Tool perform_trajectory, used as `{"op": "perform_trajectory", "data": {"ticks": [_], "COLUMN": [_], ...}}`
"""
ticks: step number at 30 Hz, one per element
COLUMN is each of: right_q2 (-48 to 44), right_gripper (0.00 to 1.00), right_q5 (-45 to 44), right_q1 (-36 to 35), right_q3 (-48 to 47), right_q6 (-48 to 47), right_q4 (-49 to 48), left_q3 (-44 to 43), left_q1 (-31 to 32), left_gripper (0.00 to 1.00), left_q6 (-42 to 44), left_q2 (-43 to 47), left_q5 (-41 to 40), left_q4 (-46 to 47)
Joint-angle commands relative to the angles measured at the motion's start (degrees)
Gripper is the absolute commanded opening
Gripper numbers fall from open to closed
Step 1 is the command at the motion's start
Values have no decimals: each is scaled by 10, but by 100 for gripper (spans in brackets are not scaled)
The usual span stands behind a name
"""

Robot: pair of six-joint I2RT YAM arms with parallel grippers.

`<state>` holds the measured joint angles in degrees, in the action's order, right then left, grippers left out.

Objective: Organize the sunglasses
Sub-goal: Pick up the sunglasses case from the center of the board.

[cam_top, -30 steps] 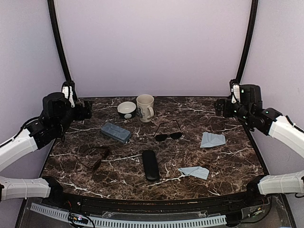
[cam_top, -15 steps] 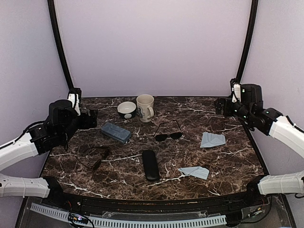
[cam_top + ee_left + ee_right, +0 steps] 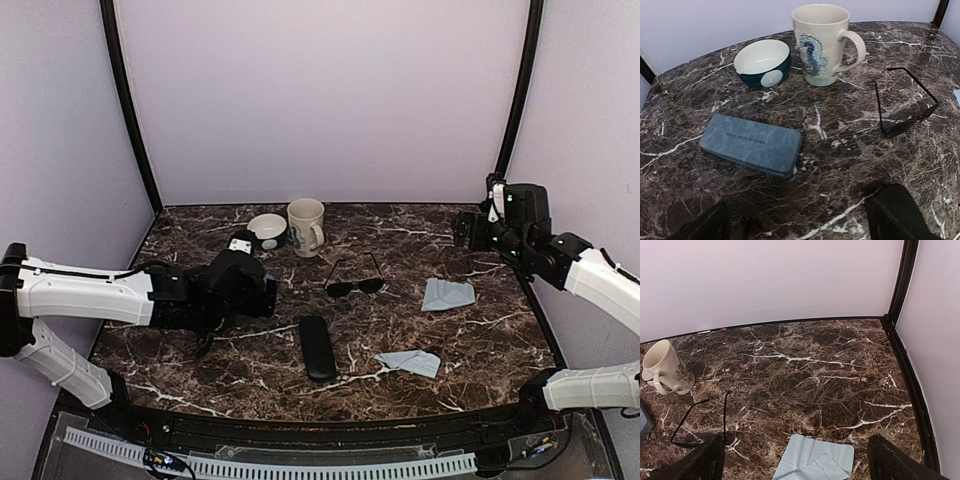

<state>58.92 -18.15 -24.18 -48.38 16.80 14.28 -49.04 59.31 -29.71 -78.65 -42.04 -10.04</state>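
Finds the left gripper (image 3: pixel 250 288) low over the middle-left of the marble table (image 3: pixel 500 330), jaws spread wide and pinching nothing. Shows, from the left wrist, the grey-blue case (image 3: pixel 751 145) lying flat just ahead of the two fingers (image 3: pixel 895 215), touching neither. Places the black sunglasses (image 3: pixel 354 283) near the table's middle, arms unfolded and pointing toward the back wall, lenses on the near side. Sets them to the right of the grey-blue case and nearer the front than the mug (image 3: pixel 305 227), apart from both. Puts the bowl (image 3: pixel 267 230) just left of the mug, and the black oblong case (image 3: pixel 317 347) closer to the front edge. Holds the right gripper (image 3: pixel 470 228) up by the far right corner, jaws spread wide, empty. Leaves two pale blue cloths (image 3: pixel 447 294) on the right side, one behind the other.
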Motion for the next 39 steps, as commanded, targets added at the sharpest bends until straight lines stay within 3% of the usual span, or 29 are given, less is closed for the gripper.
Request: {"op": "perform_trajectory", "data": {"ticks": [1, 13, 22, 39], "right_q2": [1, -4, -16, -49], "right_gripper": [100, 100, 100, 100], "right_q5": [9, 58, 84, 102], "right_q1": [-5, -8, -11, -13], "right_q3": [11, 63, 93, 138], "right_q6": [14, 47, 63, 86], "right_q4": [-26, -85, -120, -142], "left_q3": [-75, -252, -254, -252], "left_q1": [23, 52, 57, 64], "left_gripper": [96, 98, 98, 92], "left_q6": [-61, -113, -149, -171], "left_q2": [-71, -283, -316, -319], "left_q5": [11, 131, 210, 232], "left_q4": [-36, -106, -88, -159]}}
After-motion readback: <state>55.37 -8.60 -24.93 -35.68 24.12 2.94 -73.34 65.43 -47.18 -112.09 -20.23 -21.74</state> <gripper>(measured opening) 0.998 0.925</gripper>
